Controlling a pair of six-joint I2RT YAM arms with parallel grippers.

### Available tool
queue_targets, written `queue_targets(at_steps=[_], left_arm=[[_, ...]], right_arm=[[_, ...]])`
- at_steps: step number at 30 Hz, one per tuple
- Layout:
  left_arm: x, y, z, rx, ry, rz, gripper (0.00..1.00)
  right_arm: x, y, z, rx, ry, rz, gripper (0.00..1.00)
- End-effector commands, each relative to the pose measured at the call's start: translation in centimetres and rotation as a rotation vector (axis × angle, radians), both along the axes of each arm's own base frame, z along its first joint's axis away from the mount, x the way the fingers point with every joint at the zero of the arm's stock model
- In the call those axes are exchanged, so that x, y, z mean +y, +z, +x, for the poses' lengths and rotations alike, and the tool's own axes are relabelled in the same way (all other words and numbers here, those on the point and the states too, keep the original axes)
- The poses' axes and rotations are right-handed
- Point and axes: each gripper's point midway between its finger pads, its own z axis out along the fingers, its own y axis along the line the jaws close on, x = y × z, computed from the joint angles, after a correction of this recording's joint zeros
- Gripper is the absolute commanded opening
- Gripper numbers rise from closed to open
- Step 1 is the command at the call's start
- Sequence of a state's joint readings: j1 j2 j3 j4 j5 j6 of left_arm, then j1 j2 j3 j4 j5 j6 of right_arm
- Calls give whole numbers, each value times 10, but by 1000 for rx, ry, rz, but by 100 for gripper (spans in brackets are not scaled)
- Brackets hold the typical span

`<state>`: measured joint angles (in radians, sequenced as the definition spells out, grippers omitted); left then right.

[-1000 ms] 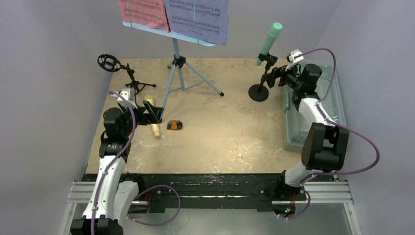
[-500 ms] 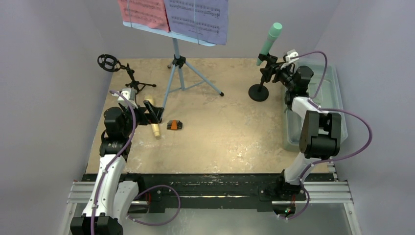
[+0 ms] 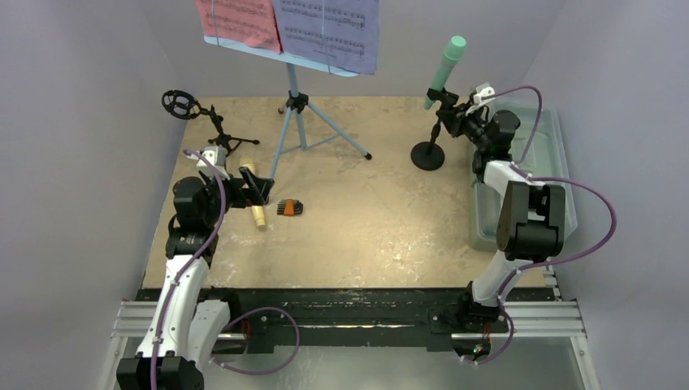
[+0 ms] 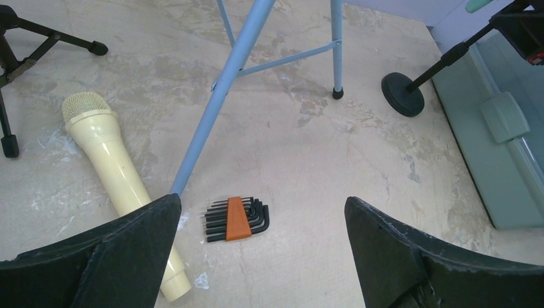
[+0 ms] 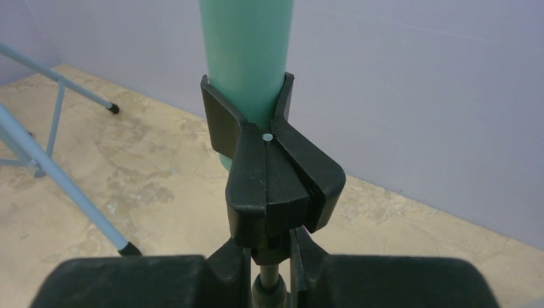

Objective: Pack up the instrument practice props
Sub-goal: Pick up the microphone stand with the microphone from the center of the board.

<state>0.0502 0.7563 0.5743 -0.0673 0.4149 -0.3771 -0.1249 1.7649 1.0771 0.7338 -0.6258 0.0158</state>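
Near left: left gripper (image 4: 262, 204) hovers over the counter (image 3: 366, 219), fingers spread wide, holding nothing. The yellow microphone (image 4: 119, 170) lies flat below the left finger, with an orange-clipped hex key set (image 4: 236, 219) just beside it. Right side, farther back: right gripper (image 5: 270, 276) has its fingers pressed against both sides of the stem of the black microphone stand (image 3: 427, 154), under the clip holding the mint-green microphone (image 3: 447, 63) tilted upward. Grey tub (image 3: 552, 154) sits at the right edge. Far centre: light-blue tripod (image 3: 294, 106) stands upright, carrying a red page (image 3: 238, 20) and a purple page (image 3: 329, 28). Far left: small black tripod (image 3: 213, 126), ring mount empty.
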Motion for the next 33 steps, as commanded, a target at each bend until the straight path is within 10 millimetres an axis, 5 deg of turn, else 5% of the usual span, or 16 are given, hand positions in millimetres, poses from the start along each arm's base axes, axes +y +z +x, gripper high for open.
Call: queue_targets(at_steps=[1,7,16,24,33], left_arm=[[-9,26,3,-93,-58,-28,99],[-26,34,-3,-140,-162,-62,98],[-46,47,-14,-206,-288,-119,96],[-60,53,-23,-227,-362,-158,97],[-78,51,-31,-215,-421,-158,100]], right_arm=[[13,32,-10,-129,88,-60,5],[30,50,-37,-188,187,-63,0],[84,74,-130,-198,448,-17,0],[131,52,-202,-109,656,-89,0],[162,34,-254,-57,837,-159,0]])
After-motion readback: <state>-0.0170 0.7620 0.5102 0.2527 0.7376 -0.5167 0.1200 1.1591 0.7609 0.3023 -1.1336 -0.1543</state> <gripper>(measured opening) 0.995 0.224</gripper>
